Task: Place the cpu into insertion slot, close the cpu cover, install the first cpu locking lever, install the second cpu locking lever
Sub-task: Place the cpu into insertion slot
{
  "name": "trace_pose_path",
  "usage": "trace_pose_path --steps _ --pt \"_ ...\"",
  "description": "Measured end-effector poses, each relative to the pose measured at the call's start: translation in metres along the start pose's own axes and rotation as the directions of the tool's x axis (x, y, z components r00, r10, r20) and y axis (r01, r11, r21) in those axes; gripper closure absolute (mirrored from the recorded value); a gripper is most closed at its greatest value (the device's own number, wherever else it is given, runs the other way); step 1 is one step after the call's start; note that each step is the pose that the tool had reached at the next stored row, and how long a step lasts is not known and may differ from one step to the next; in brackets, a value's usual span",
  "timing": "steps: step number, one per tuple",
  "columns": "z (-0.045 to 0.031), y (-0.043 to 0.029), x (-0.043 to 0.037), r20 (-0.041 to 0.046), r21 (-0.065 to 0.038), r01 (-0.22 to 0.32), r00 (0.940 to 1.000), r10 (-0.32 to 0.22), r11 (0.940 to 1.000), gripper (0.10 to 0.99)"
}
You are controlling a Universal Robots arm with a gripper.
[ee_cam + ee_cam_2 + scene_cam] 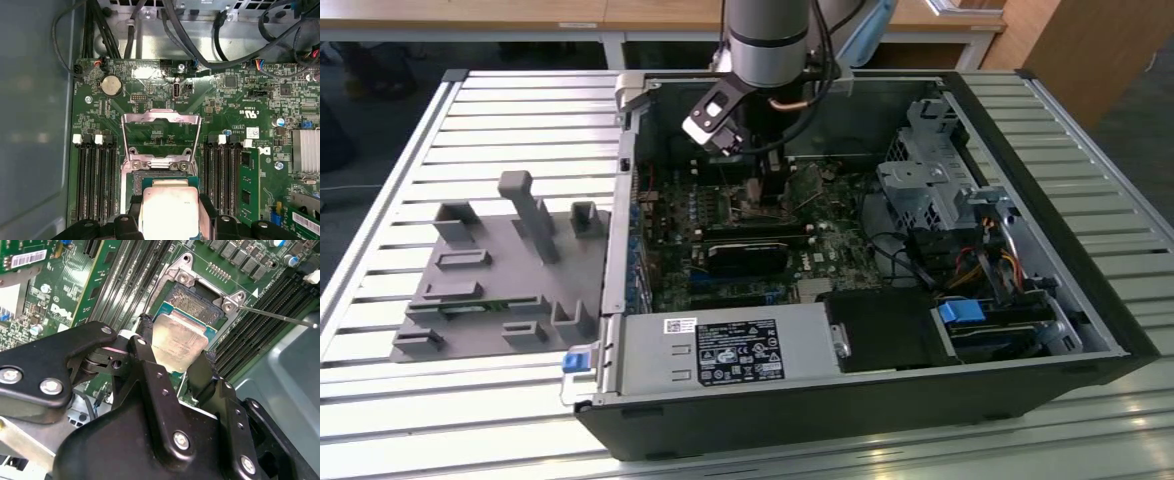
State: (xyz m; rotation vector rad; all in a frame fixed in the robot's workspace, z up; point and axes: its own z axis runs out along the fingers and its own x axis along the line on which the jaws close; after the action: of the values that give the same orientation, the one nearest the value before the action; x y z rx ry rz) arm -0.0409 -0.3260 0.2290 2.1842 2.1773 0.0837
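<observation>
Down inside the open computer case, which lies on the slatted worktop, the end effector hangs over the green motherboard. Its two black fingers are closed most of the way and pinch the cpu by two opposite sides. The cpu sits right over the insertion slot and partly covers it in both wrist views. I cannot tell if it touches the slot or hangs just above it.

The cpu cover stands flipped up on the side of the slot away from the fingers, so the way down looks free. A thin metal rod sticks out beside the slot, apart from the chip.

To do this step well, I think the chip must stay flat and go straight down. Its sides should line up with the sides of the slot first. The tiny pins in the slot likely bend easily, so there should be no sliding and no hard pushing. The fingers should open only when the chip rests all the way in. The long black memory slots run close on both sides, so the fingers have little room to spread.

The cpu is a small flat square. Its top is dull silver-grey metal with some smudges and a faint pink shine. A thin green-blue edge shows along one side of the metal top.
</observation>
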Motion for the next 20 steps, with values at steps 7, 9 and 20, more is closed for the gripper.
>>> trace_pose_path --steps 7,9,20 --pt "0.0082 -0.0031 0.0019 0.0012 0.0 -0.011 0.9999 0.011 0.9999 0.557" --pt "0.011 -0.0033 0.003 0.0012 0.0 -0.011 0.9999 0.011 0.9999 0.557" --pt "0.0182 -0.0056 0.0049 0.0028 0.0 -0.025 0.9997 0.025 0.9997 0.557"
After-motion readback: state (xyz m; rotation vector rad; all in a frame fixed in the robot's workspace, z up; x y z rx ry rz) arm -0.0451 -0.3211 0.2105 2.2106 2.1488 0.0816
